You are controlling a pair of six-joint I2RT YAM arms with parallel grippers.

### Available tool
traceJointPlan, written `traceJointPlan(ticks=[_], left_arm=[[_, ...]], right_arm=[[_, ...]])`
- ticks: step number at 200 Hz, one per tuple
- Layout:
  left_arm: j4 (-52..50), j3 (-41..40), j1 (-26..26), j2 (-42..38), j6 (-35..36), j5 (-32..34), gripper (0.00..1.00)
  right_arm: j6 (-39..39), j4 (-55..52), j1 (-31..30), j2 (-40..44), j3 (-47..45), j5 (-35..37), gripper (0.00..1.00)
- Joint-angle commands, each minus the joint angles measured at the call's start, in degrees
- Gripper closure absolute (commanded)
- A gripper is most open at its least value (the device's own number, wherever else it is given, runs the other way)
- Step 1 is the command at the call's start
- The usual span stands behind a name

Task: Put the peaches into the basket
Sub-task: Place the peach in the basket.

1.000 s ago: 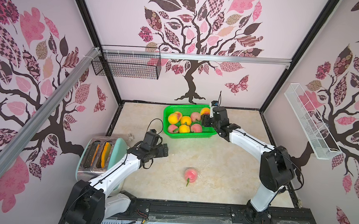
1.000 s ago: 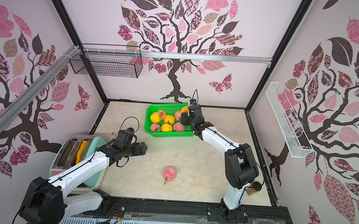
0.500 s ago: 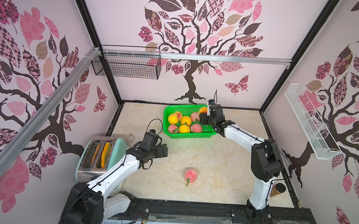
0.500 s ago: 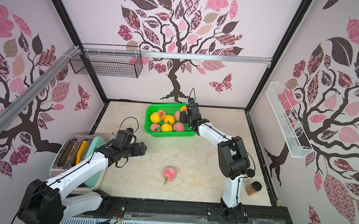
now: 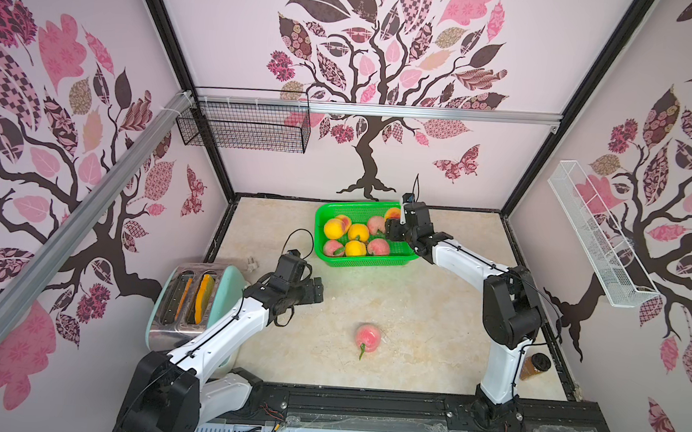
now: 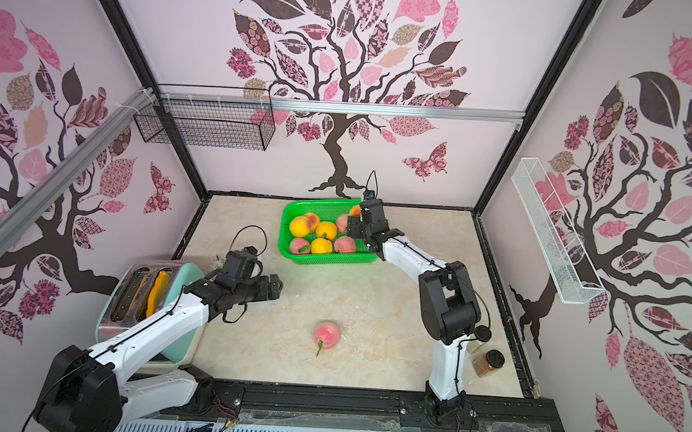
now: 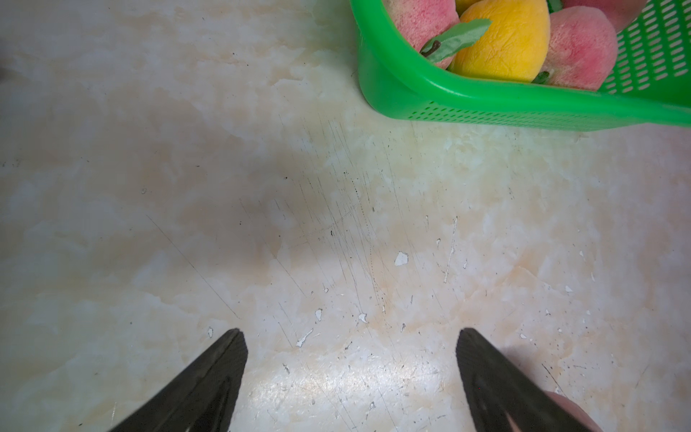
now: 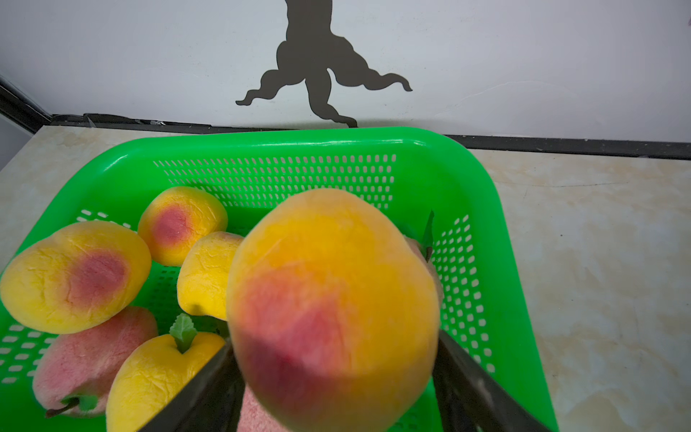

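Nine peaches (image 5: 358, 232) show in all. Seven lie in the basket (image 5: 357, 263): four yellow, two of them with a round red spot, and three pink. They are round. The yellow skins look creased, the pink ones fuzzy, and several carry a green fabric leaf on a dark stem.

The eighth, an orange peach (image 8: 332, 299) with a red blush, is over the basket's 2 o'clock corner, between the two black fingers of the right gripper (image 8: 334, 342). The jaws stand partly open, a finger at each flank of the fruit. The peach is blurred, and I cannot tell whether it is gripped.

The ninth, a loose peach (image 5: 367, 337), is pink. It lies on the table (image 5: 412, 313) near 6 o'clock, with its leaf toward the front edge, well apart from the basket.

The one basket is bright green glossy plastic, rectangular with rounded corners, a smooth rolled rim and slotted walls. It stands at the table's 12 o'clock, near the back wall.

The left gripper (image 7: 349, 332) hangs over bare table with its jaws wide apart and nothing between them. The loose peach lies at its 4 o'clock.

The table is beige and marble-patterned, scratched and chipped. One mint-and-steel toaster (image 5: 229, 288) with two slots stands at 8 o'clock, and two dark-lidded jars (image 6: 490, 362) at 4 o'clock.
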State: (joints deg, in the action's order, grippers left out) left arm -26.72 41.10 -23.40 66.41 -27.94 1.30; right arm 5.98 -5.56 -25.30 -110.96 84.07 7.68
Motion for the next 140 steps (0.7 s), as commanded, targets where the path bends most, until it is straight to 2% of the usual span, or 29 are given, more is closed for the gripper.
traceJointPlan(ticks=[1, 80, 140], left_arm=[[0.2, -0.7, 0.2, -0.7, -0.2, 0.2, 0.08], [0.1, -0.8, 0.2, -1.3, -0.2, -0.2, 0.08], [6.1, -3.9, 0.3, -1.7, 0.1, -7.6, 0.08]], right_arm=[[0.0, -0.2, 0.2, -0.3, 2.0, 0.2, 0.22], [0.2, -0.1, 0.3, 1.1, 0.6, -0.5, 0.2], [0.9, -0.5, 0.3, 7.6, -5.5, -2.6, 0.2]])
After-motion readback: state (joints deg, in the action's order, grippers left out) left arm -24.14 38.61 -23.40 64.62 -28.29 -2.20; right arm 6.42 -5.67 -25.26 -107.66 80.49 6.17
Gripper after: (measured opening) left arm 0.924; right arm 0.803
